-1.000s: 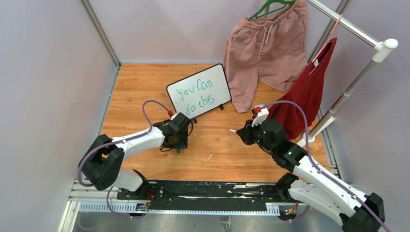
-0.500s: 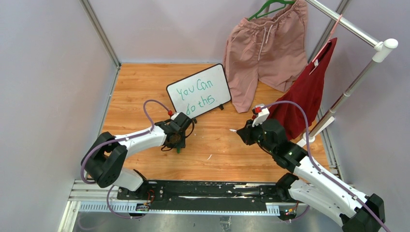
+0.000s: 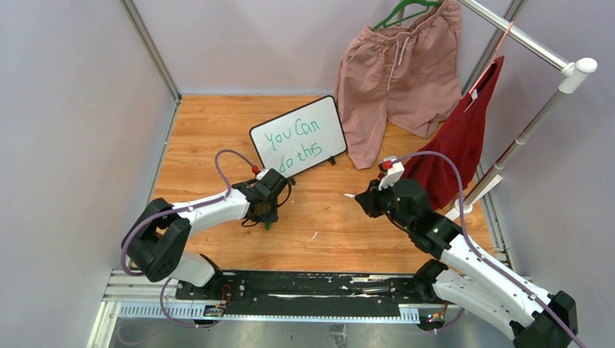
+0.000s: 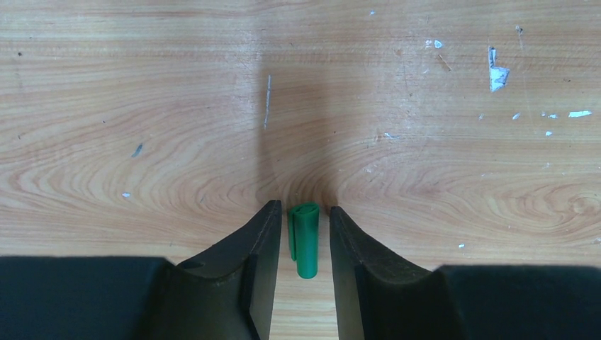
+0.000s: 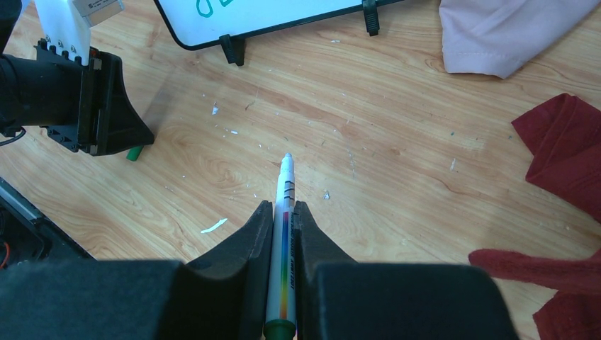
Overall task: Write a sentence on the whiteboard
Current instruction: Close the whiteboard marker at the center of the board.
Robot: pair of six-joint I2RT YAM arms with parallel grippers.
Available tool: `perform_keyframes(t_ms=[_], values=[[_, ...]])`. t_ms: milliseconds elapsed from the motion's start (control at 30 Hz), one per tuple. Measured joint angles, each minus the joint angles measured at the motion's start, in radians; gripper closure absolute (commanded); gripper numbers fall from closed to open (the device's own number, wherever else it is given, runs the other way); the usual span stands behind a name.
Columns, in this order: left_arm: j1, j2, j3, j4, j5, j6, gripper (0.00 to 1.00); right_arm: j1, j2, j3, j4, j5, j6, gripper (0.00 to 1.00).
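Green cap (image 4: 305, 241) still inside left tool (image 4: 302, 210)

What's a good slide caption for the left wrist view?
Left gripper open, straddling a green marker cap lying on the wooden table.

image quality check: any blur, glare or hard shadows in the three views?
Top external: sharp, evenly lit; green handwritten sentence on the small black-framed whiteboard reads clearly, no glare. Left wrist: crisp wood grain, soft shadow ahead of the left gripper straddling a green marker cap. Right wrist: sharp along the white rainbow-striped marker held by the right gripper.
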Motion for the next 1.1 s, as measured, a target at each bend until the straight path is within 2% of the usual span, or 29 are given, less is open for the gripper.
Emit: perform_keyframes(t_ms=[233,500,667,867,967,1100], values=[[0.0,-0.01,-0.01,0.007,0.0,0.0,0.59,0.0,0.0,0.0,0.0,0.0,0.0,1.0],[0.0,-0.021,-0.02,0.004,0.001,0.002,0.64,0.0,-0.006,0.0,0.0,0.0,0.0,1.0],[0.0,-0.023,-0.021,0.0,0.003,0.005,0.71,0.0,-0.017,0.0,0.0,0.0,0.0,1.0],[0.0,-0.024,-0.023,0.002,0.008,0.01,0.85,0.001,-0.018,0.0,0.0,0.0,0.0,1.0],[0.0,-0.03,-0.03,0.008,0.013,0.015,0.99,0.002,-0.018,0.0,0.0,0.0,0.0,1.0],[0.0,-0.044,-0.042,0.018,0.017,0.014,1.0,0.002,-0.018,0.0,0.0,0.0,0.0,1.0]])
